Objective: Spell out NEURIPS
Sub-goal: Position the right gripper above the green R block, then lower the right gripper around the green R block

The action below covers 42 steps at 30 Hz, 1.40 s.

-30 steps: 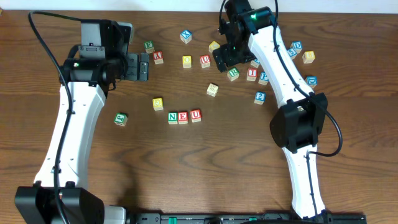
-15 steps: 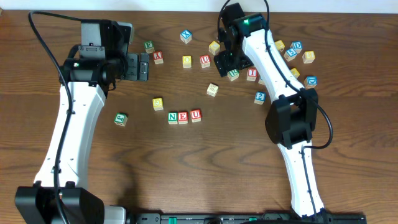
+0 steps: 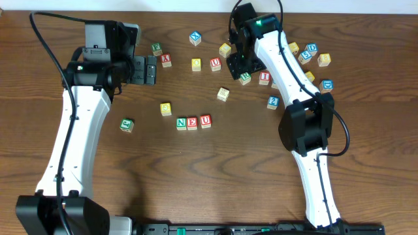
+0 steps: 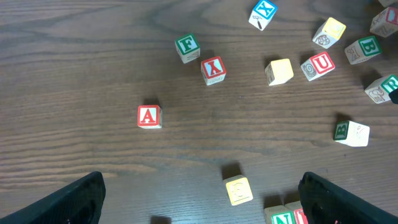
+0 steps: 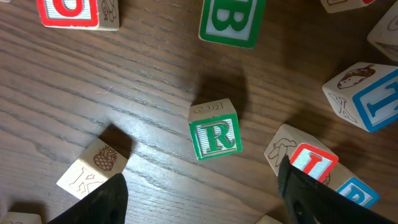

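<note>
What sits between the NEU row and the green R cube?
One stray cube, pale top face, roughly on the line from the U cube to the R cube; otherwise bare wood. Overhead view shows it.

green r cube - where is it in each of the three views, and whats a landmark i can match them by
Overhead: green R cube in the upper middle of the picture.
Left wrist: at the right edge, partly cut off.
Right wrist: near the centre.
Landmark: red U cube, up-left of it in every view.
</note>
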Motion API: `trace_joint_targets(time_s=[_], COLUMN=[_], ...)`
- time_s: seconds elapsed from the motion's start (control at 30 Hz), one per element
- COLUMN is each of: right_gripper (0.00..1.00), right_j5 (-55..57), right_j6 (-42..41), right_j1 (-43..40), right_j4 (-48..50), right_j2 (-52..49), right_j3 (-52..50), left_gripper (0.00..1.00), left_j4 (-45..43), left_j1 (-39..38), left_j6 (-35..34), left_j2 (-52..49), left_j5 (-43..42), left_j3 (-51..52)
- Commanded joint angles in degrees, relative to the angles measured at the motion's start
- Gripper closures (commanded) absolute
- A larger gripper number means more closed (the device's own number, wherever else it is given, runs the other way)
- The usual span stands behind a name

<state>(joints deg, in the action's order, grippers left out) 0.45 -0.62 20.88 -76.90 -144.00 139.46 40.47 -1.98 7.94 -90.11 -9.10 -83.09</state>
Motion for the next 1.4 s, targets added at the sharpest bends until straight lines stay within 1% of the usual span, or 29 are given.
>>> trace_joint_targets(time_s=[0.0,0.43,1.37], right_gripper=[0.27,0.28,0.3], right_j5=[0.02,0.02,0.04], right_j6=[-0.17,0.04,1.53], right_j1=[0.55,0.57,0.59], right_j4=[-0.24,-0.94,0.39], right_j2=[-1.46,-4.24,-4.26], right_j3=[0.66,0.5,0.46], left_gripper=[0.02,0.02,0.02], left_j4=[0.02,0.02,0.02], left_j1=[0.2,0.2,0.2], left_j6=[0.61,0.59,0.61], left_j2=[0.24,0.24,0.24], left_j5=[-0.35,-0.35,-0.35], left_j3=[-1.46,-1.49,-1.46])
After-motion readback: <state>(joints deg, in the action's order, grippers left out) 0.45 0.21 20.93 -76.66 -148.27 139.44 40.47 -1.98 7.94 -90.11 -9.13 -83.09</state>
